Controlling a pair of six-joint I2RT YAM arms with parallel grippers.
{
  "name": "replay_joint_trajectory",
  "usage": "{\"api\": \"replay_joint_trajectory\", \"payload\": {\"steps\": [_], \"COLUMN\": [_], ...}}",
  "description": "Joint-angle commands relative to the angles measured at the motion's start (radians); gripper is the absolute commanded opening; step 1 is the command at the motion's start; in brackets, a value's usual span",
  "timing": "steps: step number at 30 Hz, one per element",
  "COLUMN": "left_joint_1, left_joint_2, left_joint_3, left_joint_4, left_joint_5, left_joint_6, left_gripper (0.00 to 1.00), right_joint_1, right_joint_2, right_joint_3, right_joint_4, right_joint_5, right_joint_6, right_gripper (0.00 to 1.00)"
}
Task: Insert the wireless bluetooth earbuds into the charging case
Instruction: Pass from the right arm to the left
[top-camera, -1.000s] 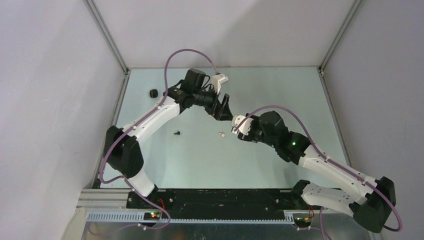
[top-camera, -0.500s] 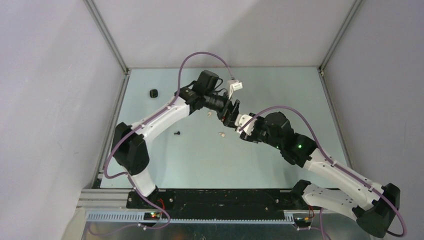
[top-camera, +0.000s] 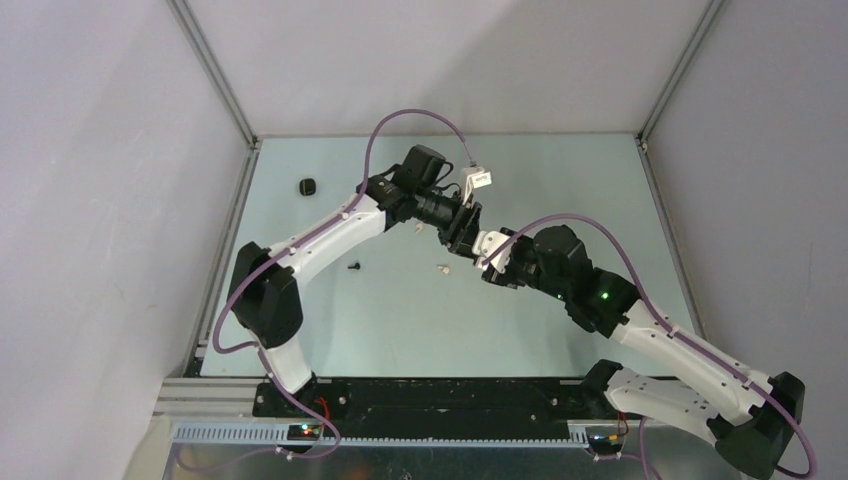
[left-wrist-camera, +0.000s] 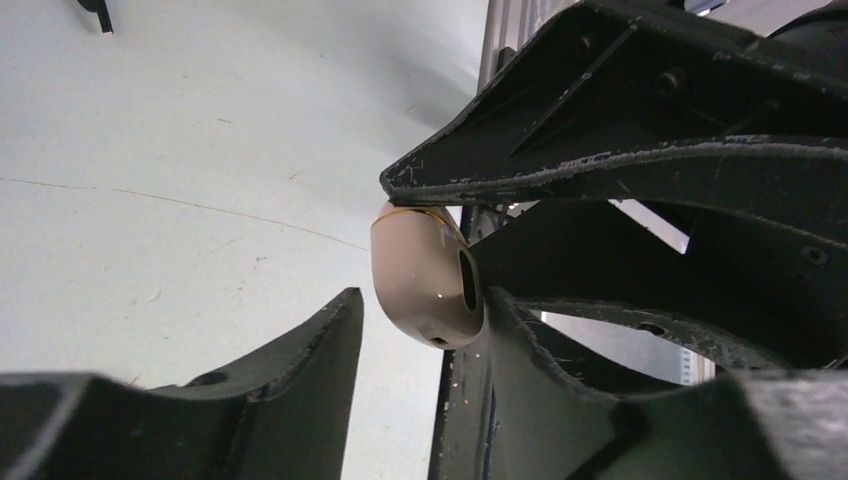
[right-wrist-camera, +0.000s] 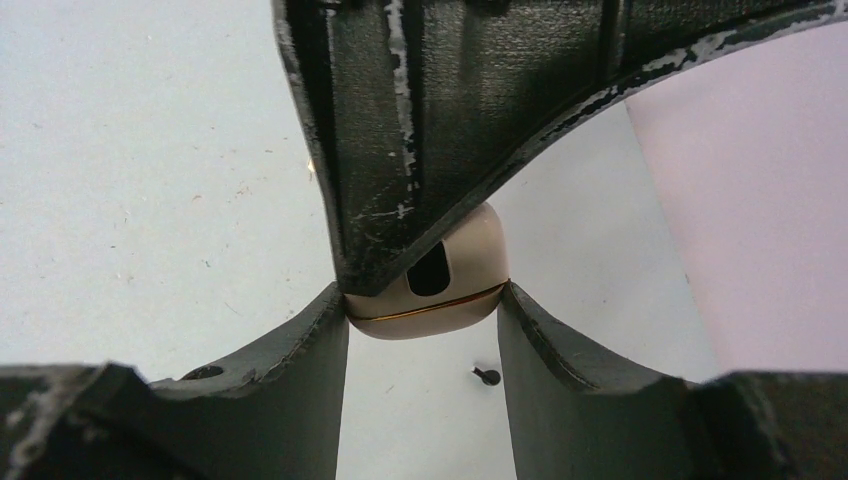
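Note:
A beige charging case (right-wrist-camera: 470, 262) with a gold seam hangs above the table, and my right gripper (right-wrist-camera: 423, 300) is shut on its two sides. My left gripper (left-wrist-camera: 425, 295) reaches in from the opposite side with its jaws around the same case (left-wrist-camera: 420, 280). One left finger touches the case and a thin gap shows at the other. In the top view the two grippers (top-camera: 463, 235) (top-camera: 489, 262) meet at mid-table and hide the case. Two white earbuds (top-camera: 417, 228) (top-camera: 443, 268) and a black earbud (top-camera: 353, 266) lie on the table.
A small black case (top-camera: 308, 186) sits at the far left of the pale green table (top-camera: 560, 180). White walls and metal frame rails enclose the table on three sides. The black earbud (right-wrist-camera: 487, 376) lies to the left of the held case.
My left arm swung right until its gripper met the right gripper, and its jaws narrowed from wide open around the beige case. The right gripper kept its hold and shifted slightly.

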Motion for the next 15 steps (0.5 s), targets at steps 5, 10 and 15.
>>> {"api": "replay_joint_trajectory", "payload": {"steps": [5,10,15], "left_joint_1": [-0.009,-0.011,-0.008], "left_joint_2": [0.008,0.009,-0.021], "left_joint_3": [0.058,0.052,0.049], "left_joint_4": [-0.005,-0.002,-0.033], "left_joint_5": [0.073,0.107,0.114], "left_joint_6": [0.012,0.011,0.045], "left_gripper": [0.41,0.18,0.10], "right_joint_1": [0.009,0.012,-0.011], "right_joint_2": [-0.010,-0.015,-0.028], "right_joint_3": [0.018,0.020,0.084], "right_joint_4": [0.035,0.063,0.018], "right_joint_5": [-0.012,0.016,0.037], "right_joint_6": [0.013,0.019,0.046], "right_gripper": [0.40,0.73,0.99]}}
